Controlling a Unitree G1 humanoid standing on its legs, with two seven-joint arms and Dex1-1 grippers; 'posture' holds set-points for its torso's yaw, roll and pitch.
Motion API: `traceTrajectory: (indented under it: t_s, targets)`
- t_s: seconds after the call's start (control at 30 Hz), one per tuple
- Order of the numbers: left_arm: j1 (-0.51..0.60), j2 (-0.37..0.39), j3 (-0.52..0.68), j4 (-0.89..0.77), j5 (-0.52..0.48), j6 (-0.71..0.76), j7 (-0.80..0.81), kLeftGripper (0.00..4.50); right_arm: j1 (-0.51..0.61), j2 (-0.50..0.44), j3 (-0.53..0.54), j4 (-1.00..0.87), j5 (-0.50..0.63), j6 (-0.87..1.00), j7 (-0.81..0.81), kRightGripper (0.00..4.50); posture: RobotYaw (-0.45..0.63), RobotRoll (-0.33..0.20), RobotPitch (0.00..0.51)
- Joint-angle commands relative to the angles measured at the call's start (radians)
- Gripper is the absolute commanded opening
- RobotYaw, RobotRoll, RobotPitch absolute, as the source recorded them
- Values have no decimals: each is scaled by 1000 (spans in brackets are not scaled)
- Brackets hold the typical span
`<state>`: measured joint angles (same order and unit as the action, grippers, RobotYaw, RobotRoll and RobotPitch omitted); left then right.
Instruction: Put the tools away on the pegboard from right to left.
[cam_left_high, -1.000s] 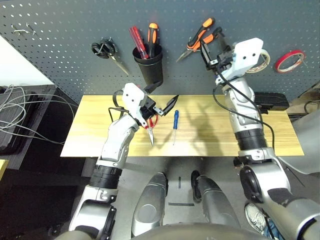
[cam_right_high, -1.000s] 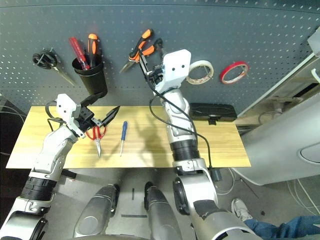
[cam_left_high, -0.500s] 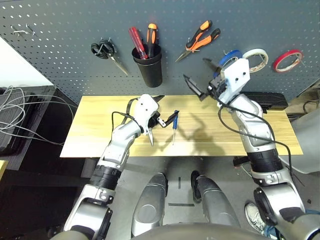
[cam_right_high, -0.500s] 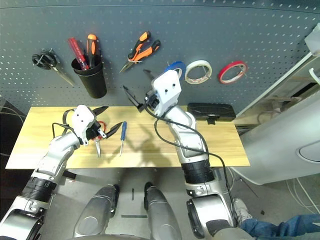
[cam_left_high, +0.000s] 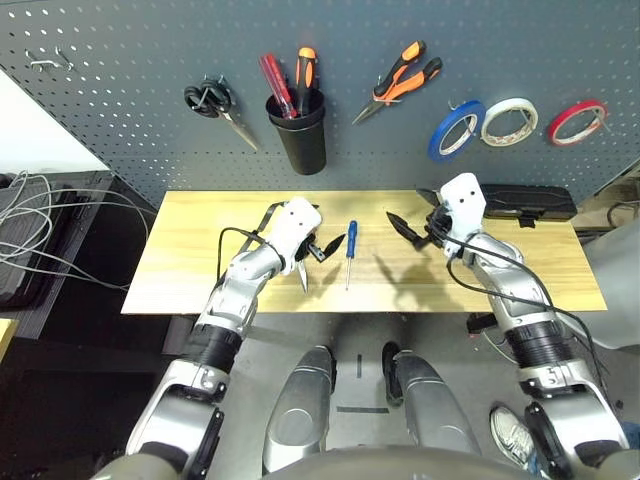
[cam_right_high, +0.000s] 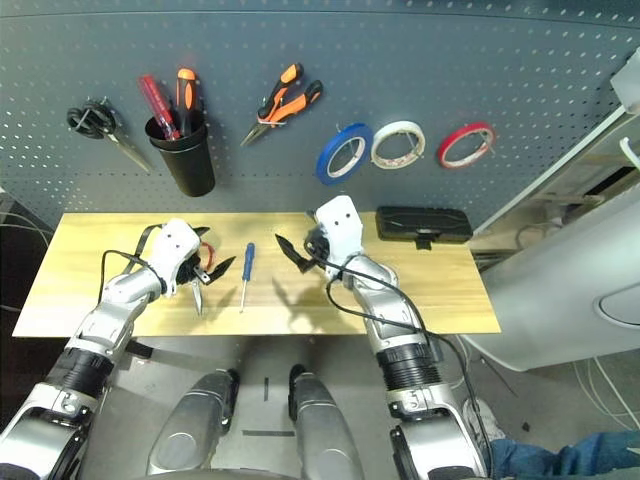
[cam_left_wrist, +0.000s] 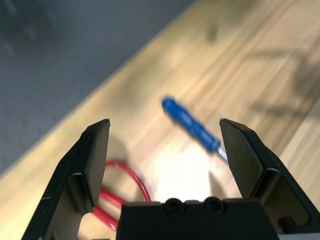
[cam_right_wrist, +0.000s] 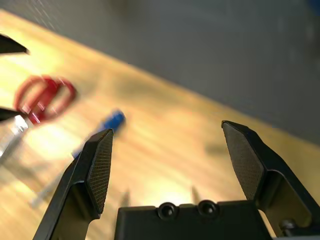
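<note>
Two left: blue screwdriver (cam_left_high: 350, 244) and red scissors (cam_right_high: 196, 270) on table (cam_left_high: 560, 270); pliers (cam_left_high: 398, 77), blue tape (cam_left_high: 456, 130) hung on pegboard (cam_left_high: 120, 70).
Screwdriver: 3 o'clock of scissors; light, stiff, slick; pinch mid-handle.
Left gripper (cam_left_high: 327, 245): jaws apart, empty.
Right gripper (cam_left_high: 405, 226): jaws apart, empty.

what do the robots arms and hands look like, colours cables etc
Both forearms are silver-grey with black ribbed bands near the elbow. Each wrist carries a white boxy housing, with thin black cables looping from it back along the arm. The left hand and right hand each have two black tapered fingers; the right wrist view shows a fine cross-hatched texture on the inner face of the pads.
</note>
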<state>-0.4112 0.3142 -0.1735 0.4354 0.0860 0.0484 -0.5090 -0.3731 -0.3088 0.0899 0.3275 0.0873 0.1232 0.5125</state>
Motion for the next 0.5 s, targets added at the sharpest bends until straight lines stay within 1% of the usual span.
traceTrajectory:
  t_s: [0.03, 0.27, 0.5]
  targets:
    - [-20, -23, -18, 68, 18, 47, 7, 4500, 28, -11, -9, 10, -14, 6, -4, 4467, 142, 0, 272]
    - [-85, -63, -37, 162, 49, 94, 26, 4500, 78, -15, 3, -40, -23, 30, -6, 4467, 118, 0, 305]
    - [-123, -88, -54, 215, 66, 115, 34, 4500, 161, -37, 39, -141, -43, 46, 29, 4467, 85, 0, 336]
